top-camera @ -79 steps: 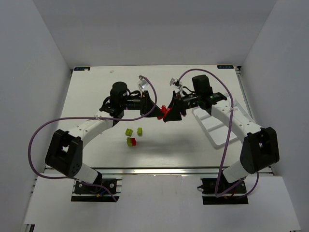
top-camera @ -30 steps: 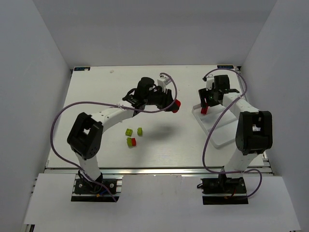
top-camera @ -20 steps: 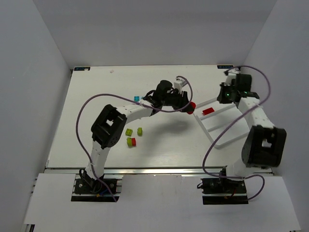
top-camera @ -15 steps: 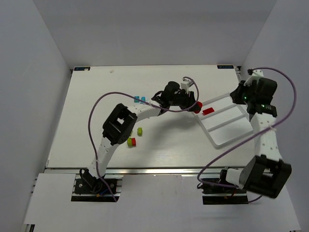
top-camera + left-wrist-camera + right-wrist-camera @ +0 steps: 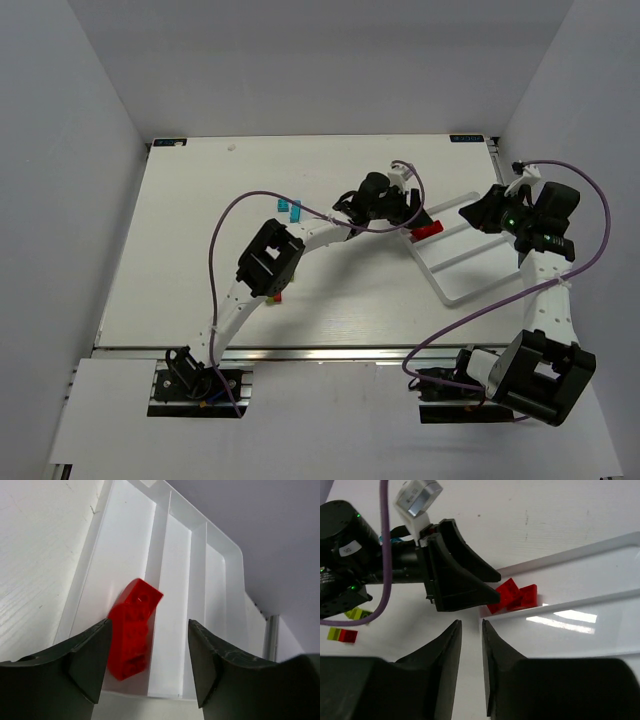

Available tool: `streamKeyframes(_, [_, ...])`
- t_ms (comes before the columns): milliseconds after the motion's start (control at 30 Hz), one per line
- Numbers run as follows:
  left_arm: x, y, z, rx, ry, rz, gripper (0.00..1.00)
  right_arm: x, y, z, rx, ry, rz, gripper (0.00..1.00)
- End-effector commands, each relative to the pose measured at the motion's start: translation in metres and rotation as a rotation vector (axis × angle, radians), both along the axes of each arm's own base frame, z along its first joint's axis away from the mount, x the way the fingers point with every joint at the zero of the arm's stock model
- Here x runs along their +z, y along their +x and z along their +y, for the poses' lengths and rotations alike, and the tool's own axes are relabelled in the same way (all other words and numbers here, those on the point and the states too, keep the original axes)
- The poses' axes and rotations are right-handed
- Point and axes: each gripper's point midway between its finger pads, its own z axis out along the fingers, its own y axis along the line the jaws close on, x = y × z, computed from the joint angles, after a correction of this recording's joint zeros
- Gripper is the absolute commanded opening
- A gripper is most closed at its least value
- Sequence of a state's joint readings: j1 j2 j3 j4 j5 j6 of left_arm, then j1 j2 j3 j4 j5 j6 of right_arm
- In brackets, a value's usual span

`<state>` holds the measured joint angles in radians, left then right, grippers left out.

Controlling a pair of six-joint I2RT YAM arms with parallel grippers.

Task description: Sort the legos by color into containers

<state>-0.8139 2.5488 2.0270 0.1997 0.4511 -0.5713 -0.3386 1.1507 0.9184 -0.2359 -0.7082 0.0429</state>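
Note:
The white tray [image 5: 470, 272] lies at the right of the table, with two red legos [image 5: 507, 597] [image 5: 527, 596] in its far-left compartment. My left gripper [image 5: 410, 215] hangs over that end of the tray, open. One red lego [image 5: 132, 627] lies tilted in the compartment below it, close to the left finger and not gripped. My right gripper [image 5: 478, 213] hovers above the tray's far side, its jaws a narrow gap apart with nothing between them [image 5: 471, 625]. Two cyan legos [image 5: 293, 208] lie at mid table.
Lime green legos [image 5: 355, 613] and a green and red pair [image 5: 340, 634] lie on the table to the left, mostly hidden under the left arm in the top view. The tray's other two compartments [image 5: 215, 580] hold nothing. Purple cables loop from both arms.
The left arm carried a red lego rightward to the tray and opened; it now lies in the compartment. The right gripper dropped its red lego there and drew back to the right.

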Motion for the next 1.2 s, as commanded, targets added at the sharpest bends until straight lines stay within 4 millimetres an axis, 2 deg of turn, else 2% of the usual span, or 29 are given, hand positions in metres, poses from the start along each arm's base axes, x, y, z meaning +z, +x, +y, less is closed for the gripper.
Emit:
streamKeyframes(0, [0.043, 0.007, -0.008, 0.028, -0.055, -0.052, 0.73, 0.016, -0.009, 0.018, 0.129, 0.019, -0.078, 0.31])
streamKeyframes(33, [0.052, 0.008, -0.008, 0.029, -0.065, -0.063, 0.74, 0.016, -0.016, 0.027, 0.193, 0.031, -0.088, 0.42])
streamKeyframes(133, [0.077, 0.009, -0.009, 0.026, -0.084, -0.094, 0.79, 0.020, -0.025, 0.039, 0.302, 0.029, -0.135, 0.54])
streamKeyframes(200, [0.096, 0.008, -0.007, 0.024, -0.100, -0.119, 0.78, 0.022, -0.033, 0.048, 0.382, 0.024, -0.171, 0.54])
streamKeyframes(233, [0.126, 0.004, -0.003, 0.022, -0.127, -0.152, 0.75, 0.029, -0.044, 0.059, 0.470, 0.059, -0.208, 0.50])
streamKeyframes(267, [0.131, 0.007, 0.006, 0.034, -0.122, -0.159, 0.73, 0.026, -0.054, 0.067, 0.552, 0.043, -0.248, 0.47])
streamKeyframes(300, [0.144, 0.004, 0.011, 0.031, -0.123, -0.182, 0.68, 0.027, -0.064, 0.076, 0.622, 0.054, -0.283, 0.43])
streamKeyframes(333, [0.152, 0.005, 0.023, 0.042, -0.106, -0.184, 0.44, 0.033, -0.079, 0.087, 0.714, 0.095, -0.342, 0.33])
streamKeyframes(367, [0.174, -0.007, 0.038, 0.044, -0.099, -0.199, 0.30, 0.027, -0.100, 0.098, 0.751, 0.154, -0.293, 0.30])
streamKeyframes(400, [0.206, -0.012, 0.066, 0.079, -0.066, -0.261, 0.05, 0.026, -0.104, 0.108, 0.844, 0.055, -0.442, 0.22])
streamKeyframes(433, [0.169, -0.003, 0.079, 0.114, 0.035, -0.232, 0.00, 0.021, -0.109, 0.109, 0.855, 0.029, -0.459, 0.20])
streamKeyframes(467, [0.179, -0.019, 0.108, 0.150, 0.081, -0.254, 0.00, 0.015, -0.117, 0.118, 0.903, 0.018, -0.467, 0.18])
streamKeyframes(533, [0.169, -0.018, 0.164, 0.265, 0.225, -0.303, 0.00, -0.010, -0.128, 0.136, 1.001, -0.010, -0.395, 0.20])
streamKeyframes(567, [0.200, -0.031, 0.196, 0.314, 0.227, -0.369, 0.00, -0.018, -0.125, 0.139, 1.014, -0.026, -0.362, 0.23])
streamKeyframes(600, [0.158, -0.034, 0.238, 0.422, 0.375, -0.323, 0.00, -0.033, -0.113, 0.144, 1.013, -0.096, -0.314, 0.32])
streamKeyframes(633, [0.155, -0.038, 0.264, 0.477, 0.419, -0.325, 0.00, -0.050, -0.122, 0.160, 1.062, -0.119, -0.268, 0.38])
streamKeyframes(700, [0.144, -0.063, 0.317, 0.574, 0.499, -0.330, 0.40, -0.066, -0.101, 0.176, 1.032, -0.293, -0.319, 0.50])
streamKeyframes(733, [0.138, -0.068, 0.344, 0.649, 0.555, -0.326, 0.54, -0.078, -0.112, 0.193, 1.061, -0.307, -0.280, 0.69])
streamKeyframes(767, [0.133, -0.076, 0.358, 0.675, 0.578, -0.324, 0.73, -0.082, -0.107, 0.200, 1.057, -0.351, -0.284, 0.79])
streamKeyframes(800, [0.125, -0.092, 0.377, 0.694, 0.601, -0.319, 0.77, -0.099, -0.103, 0.211, 1.061, -0.428, -0.234, 0.89])
streamKeyframes(833, [0.121, -0.098, 0.389, 0.721, 0.622, -0.317, 0.81, -0.105, -0.104, 0.226, 1.073, -0.457, -0.205, 0.89])
streamKeyframes(867, [0.118, -0.101, 0.406, 0.792, 0.652, -0.312, 0.86, -0.096, -0.086, 0.236, 1.034, -0.485, -0.214, 0.89])
streamKeyframes(900, [0.122, -0.108, 0.420, 0.832, 0.654, -0.323, 0.87, -0.116, -0.074, 0.243, 1.008, -0.556, -0.152, 0.89])
streamKeyframes(933, [0.108, -0.112, 0.440, 0.900, 0.715, -0.321, 0.89, -0.120, -0.070, 0.256, 0.993, -0.570, -0.130, 0.89])
streamKeyframes(967, [0.107, -0.116, 0.450, 0.944, 0.720, -0.320, 0.91, -0.106, -0.054, 0.270, 0.966, -0.576, -0.159, 0.89])
streamKeyframes(1000, [0.104, -0.119, 0.460, 0.981, 0.733, -0.327, 0.93, -0.123, -0.050, 0.280, 0.973, -0.598, -0.111, 0.89])
streamKeyframes(1067, [0.112, -0.126, 0.478, 1.055, 0.728, -0.351, 0.94, -0.124, -0.043, 0.308, 0.984, -0.568, -0.072, 0.89])
streamKeyframes(1100, [0.116, -0.128, 0.483, 1.077, 0.719, -0.355, 0.94, -0.123, -0.050, 0.321, 1.031, -0.531, -0.057, 0.88])
streamKeyframes(1167, [0.128, -0.133, 0.494, 1.133, 0.681, -0.372, 0.82, -0.132, -0.063, 0.336, 1.110, -0.492, -0.001, 0.82])
